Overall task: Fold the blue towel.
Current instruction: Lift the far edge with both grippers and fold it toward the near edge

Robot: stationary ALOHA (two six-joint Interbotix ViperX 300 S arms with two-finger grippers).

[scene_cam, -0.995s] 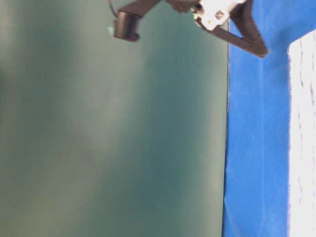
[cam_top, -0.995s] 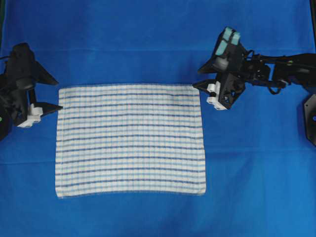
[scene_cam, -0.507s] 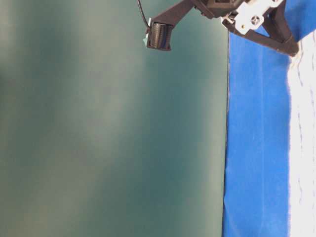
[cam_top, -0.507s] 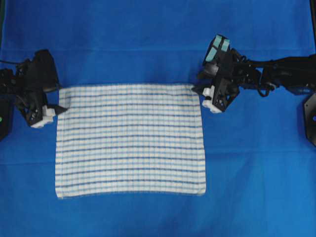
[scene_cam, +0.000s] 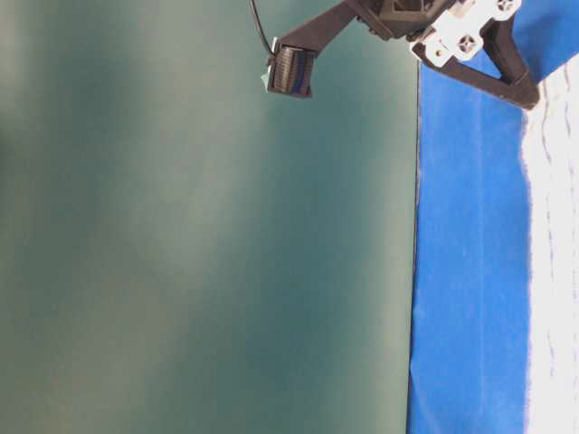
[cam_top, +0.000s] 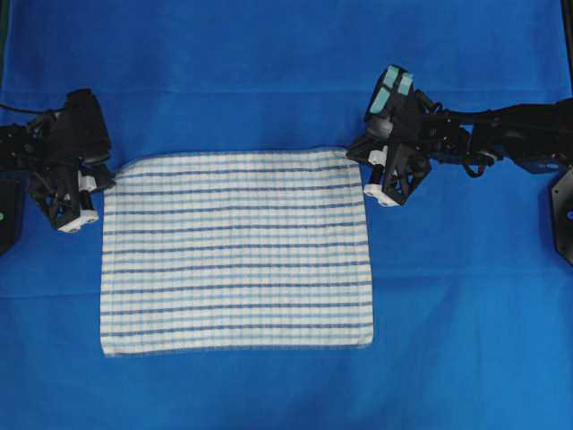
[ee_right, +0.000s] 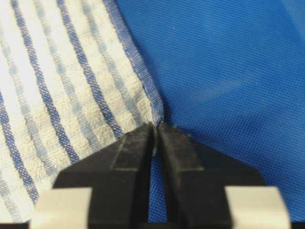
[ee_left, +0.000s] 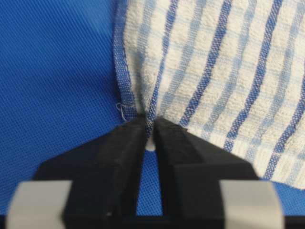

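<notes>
Looking from the near edge of the counter [cam_top: 269,394], we see the blue-striped white towel [cam_top: 237,251] lying flat on the plain bright-blue cloth [cam_top: 286,81] that covers the surface. It sits around the middle of the counter, a little toward the left, with its long sides running along the near and far edges. Its near hem lies straight and flat. Thin dark-blue and light-blue stripes cross the white weave in a faint check.

Moving toward the far edge, we find both arms at the towel's two far corners. Our left end effector [ee_left: 150,136] is closed on the far-left corner: in the left wrist view its two black fingers [ee_left: 124,157] press together with the hem pinched between their tips, and the cloth puckers into a small fold there. In the overhead view the same left end effector [cam_top: 94,179] sits just beside the towel's left edge, and that corner looks slightly drawn in and rounded.

Our right end effector [ee_right: 156,129] is likewise closed on the far-right corner, its tips meeting over the blue-edged hem, which bunches a little at the pinch. From overhead this right end effector [cam_top: 363,170] reaches in from the right edge of the counter.

In the table-level view we make out only a strip of towel [scene_cam: 554,271] and a dark finger [scene_cam: 507,68] above it.
</notes>
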